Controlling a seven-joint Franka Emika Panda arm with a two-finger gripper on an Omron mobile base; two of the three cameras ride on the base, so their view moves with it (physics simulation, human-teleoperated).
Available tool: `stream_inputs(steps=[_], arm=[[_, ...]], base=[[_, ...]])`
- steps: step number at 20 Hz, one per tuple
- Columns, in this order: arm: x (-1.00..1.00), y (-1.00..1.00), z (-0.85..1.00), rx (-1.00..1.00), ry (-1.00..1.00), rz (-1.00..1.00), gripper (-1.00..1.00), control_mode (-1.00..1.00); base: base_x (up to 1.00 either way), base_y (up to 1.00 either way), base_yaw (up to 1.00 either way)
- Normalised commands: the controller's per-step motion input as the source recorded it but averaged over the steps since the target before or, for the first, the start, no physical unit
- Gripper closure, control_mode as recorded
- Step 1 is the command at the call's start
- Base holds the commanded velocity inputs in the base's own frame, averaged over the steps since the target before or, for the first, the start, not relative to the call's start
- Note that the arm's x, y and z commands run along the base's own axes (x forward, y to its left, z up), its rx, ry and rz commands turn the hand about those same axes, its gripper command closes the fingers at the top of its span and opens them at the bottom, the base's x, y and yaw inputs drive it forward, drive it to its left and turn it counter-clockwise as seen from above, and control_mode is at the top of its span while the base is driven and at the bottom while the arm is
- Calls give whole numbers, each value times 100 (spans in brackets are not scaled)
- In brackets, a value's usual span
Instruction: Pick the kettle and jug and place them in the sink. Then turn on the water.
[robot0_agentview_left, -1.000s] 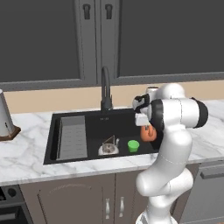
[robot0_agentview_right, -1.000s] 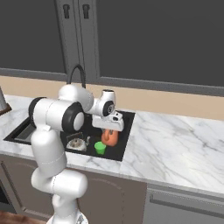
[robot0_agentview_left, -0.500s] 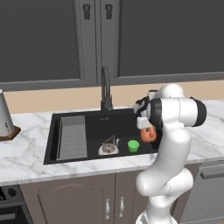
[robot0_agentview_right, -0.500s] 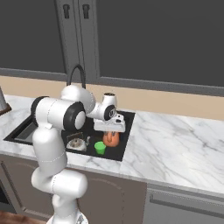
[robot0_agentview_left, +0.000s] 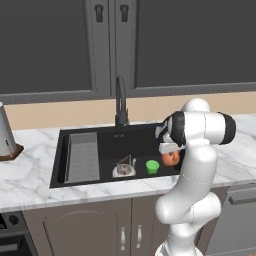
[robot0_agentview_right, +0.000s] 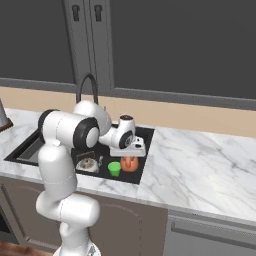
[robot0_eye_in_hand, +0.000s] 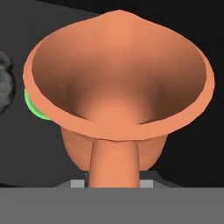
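The tool (robot0_agentview_right: 131, 156) grips the jug (robot0_agentview_right: 129, 163) by its handle, holding it upright over the right part of the sink (robot0_agentview_left: 107, 136), at center-right of the left base view. The kettle (robot0_agentview_left: 124, 170) sits on the sink floor at frame center, a green cup (robot0_agentview_left: 152, 166) just beside the jug.

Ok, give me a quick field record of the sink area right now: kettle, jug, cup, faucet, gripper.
kettle: inside the sink, upright
jug: held over the sink's right end, above the floor
green cup: in the sink, between kettle and jug
faucet: no stream visible
gripper: shut on jug, at its handle side
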Motion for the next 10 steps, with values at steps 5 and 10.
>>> stream_inputs(steps=[5,10], arm=[[0,0,-10,0,0,0,100,-100],[12,0,-16,0,0,0,100,-100]], base=[[0,0,0],[0,0,0]])
